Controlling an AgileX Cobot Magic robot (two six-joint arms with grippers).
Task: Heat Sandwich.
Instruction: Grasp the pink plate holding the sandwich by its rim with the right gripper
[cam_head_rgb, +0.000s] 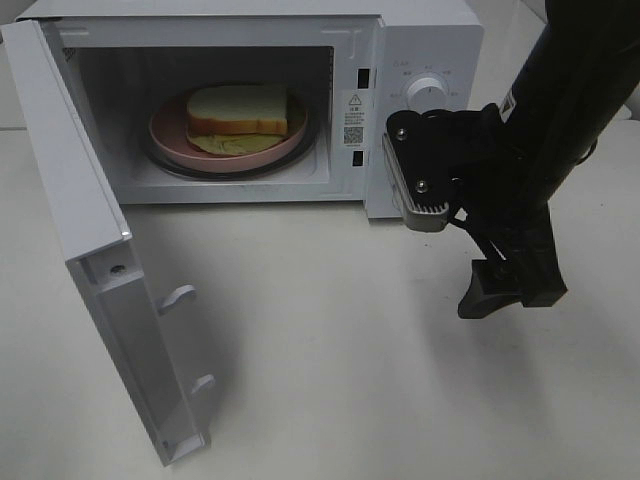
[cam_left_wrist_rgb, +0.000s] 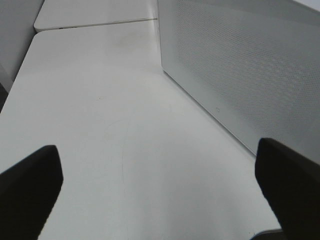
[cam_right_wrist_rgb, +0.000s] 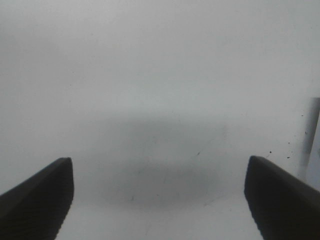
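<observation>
The sandwich (cam_head_rgb: 238, 110), thick white bread with a brown crust and a pale yellow-green layer under it, lies on a round pink plate (cam_head_rgb: 168, 132) inside the open microwave (cam_head_rgb: 430, 45). My right gripper (cam_head_rgb: 455, 250) hangs in front of the microwave's control panel, right of the cavity and clear of the sandwich. In the right wrist view its fingers (cam_right_wrist_rgb: 37, 200) stand wide apart over the white table with nothing between them. My left gripper (cam_left_wrist_rgb: 160, 195) is open and empty beside the microwave's perforated side wall (cam_left_wrist_rgb: 240, 65). It does not show in the exterior view.
The microwave door (cam_head_rgb: 100, 250) is swung fully open toward the front left, with its latch hooks (cam_head_rgb: 178, 297) sticking out. A round knob (cam_head_rgb: 430, 92) sits on the control panel behind my right arm. White table (cam_head_rgb: 330, 360) spreads in front.
</observation>
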